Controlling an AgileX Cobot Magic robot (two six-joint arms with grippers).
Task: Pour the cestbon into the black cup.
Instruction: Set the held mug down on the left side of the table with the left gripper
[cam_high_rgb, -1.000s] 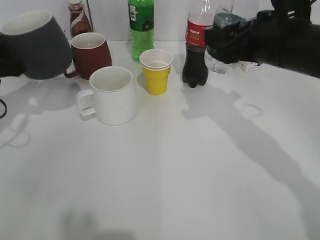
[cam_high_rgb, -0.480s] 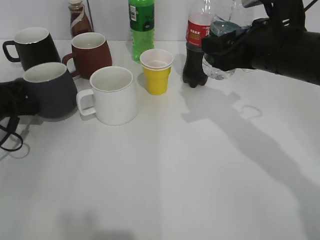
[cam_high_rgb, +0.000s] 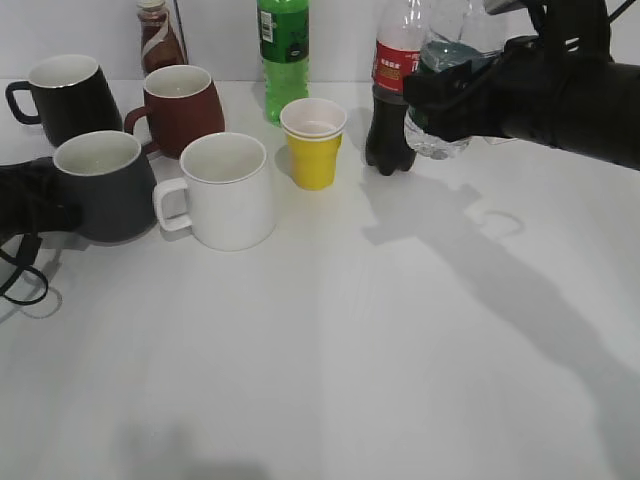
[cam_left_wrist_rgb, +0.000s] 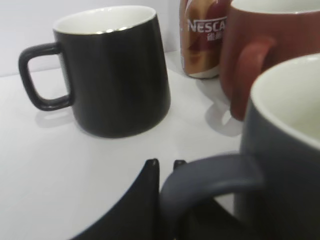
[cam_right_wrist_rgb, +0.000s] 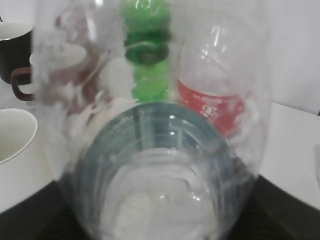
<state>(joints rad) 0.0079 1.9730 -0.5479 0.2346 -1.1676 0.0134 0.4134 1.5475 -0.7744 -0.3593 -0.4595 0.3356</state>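
Observation:
The black cup (cam_high_rgb: 100, 185), a matte charcoal-grey mug with a pale inside, stands upright on the table left of the white mug. My left gripper (cam_high_rgb: 45, 205) is shut on its loop handle; the left wrist view shows the fingertips (cam_left_wrist_rgb: 165, 163) at the handle and the cup (cam_left_wrist_rgb: 285, 150) to the right. My right gripper (cam_high_rgb: 455, 95) is shut on the cestbon (cam_high_rgb: 435, 140) and holds it in the air beside the cola bottle, far right of the cup. The cestbon (cam_right_wrist_rgb: 160, 150) fills the right wrist view.
A glossy black mug (cam_high_rgb: 65, 95), a brown-red mug (cam_high_rgb: 180, 105), a white mug (cam_high_rgb: 225, 190) and a yellow cup (cam_high_rgb: 312, 140) stand near the black cup. A green soda bottle (cam_high_rgb: 282, 50), a cola bottle (cam_high_rgb: 392, 90) and a brown Nescafe bottle (cam_high_rgb: 158, 40) stand at the back.
My left gripper has brought the black cup down from the air onto the table beside the white mug. My right gripper shifted the cestbon slightly, then held still.

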